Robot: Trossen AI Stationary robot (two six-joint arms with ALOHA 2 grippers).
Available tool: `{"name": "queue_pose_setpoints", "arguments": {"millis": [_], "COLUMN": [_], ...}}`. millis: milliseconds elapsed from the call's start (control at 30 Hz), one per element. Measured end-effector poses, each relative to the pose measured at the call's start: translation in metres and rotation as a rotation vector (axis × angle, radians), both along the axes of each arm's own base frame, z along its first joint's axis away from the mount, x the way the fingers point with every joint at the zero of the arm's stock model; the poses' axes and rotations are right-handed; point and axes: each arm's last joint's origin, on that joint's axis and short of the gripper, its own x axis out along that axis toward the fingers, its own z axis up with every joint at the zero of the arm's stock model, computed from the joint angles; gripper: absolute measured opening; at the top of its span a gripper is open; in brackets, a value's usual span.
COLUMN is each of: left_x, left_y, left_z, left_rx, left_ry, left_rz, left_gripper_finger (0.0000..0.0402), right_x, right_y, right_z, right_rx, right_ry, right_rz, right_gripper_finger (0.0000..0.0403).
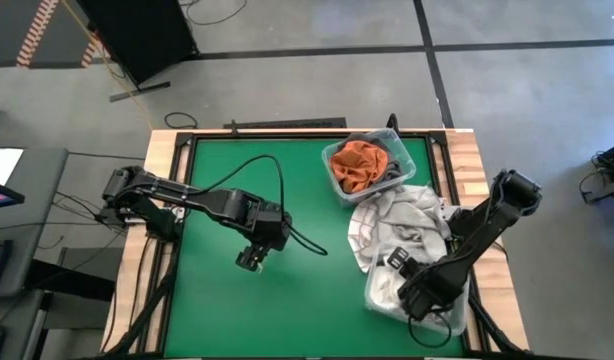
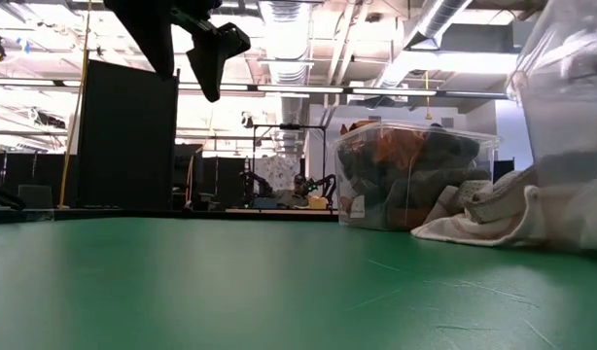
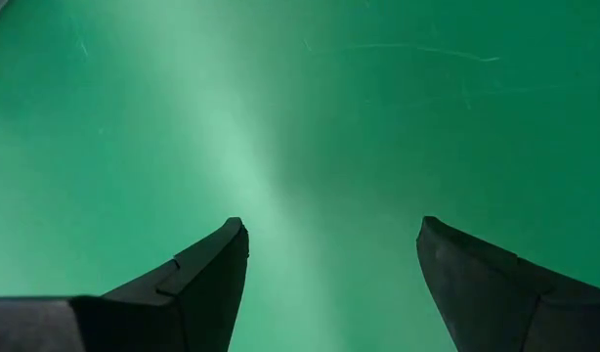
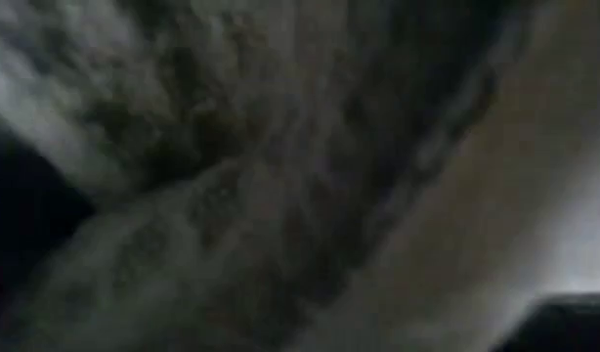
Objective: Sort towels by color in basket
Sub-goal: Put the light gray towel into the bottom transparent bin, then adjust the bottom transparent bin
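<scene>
Green table (image 1: 237,310), wood edges, warehouse rm behind

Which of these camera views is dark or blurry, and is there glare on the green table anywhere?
Right wrist view: dark and smeared, only pale cloth pressed close, nothing sharp. Left wrist view: a bright washed-out band of glare runs across the green table between the left gripper fingers. Low view: bright ceiling lights behind, with the near table soft. High view: evenly lit and clear.
</scene>
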Motion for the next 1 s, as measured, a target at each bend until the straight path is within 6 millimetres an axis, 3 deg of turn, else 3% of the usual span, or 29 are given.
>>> {"name": "queue_pose_setpoints", "arguments": {"millis": [200,367,833,1000], "left_x": [0.0,0.0,0.0,0.0], "left_y": [0.0,0.0,0.0,0.0], "left_z": [0.0,0.0,0.0,0.0], "left_rx": [-0.008,-0.007,0.001,0.006], "left_ry": [0.004,0.005,0.004,0.002], "left_rz": [0.028,0.026,0.006,-0.01], "left_gripper_finger": [0.0284,0.0284,0.0284,0.0284], "right_x": [-0.003,-0.001,0.009,0.011], "right_y": [-0.004,-0.001,0.018,0.019], "right_z": [-0.021,-0.016,0.06,0.092], "right_rx": [0.024,0.045,0.011,0.032], "right_ry": [-0.012,-0.036,-0.097,-0.128], "right_rz": [0.014,-0.053,-0.053,-0.166], "right_gripper_finger": [0.0113,0.0113,0.0113,0.0113]}}
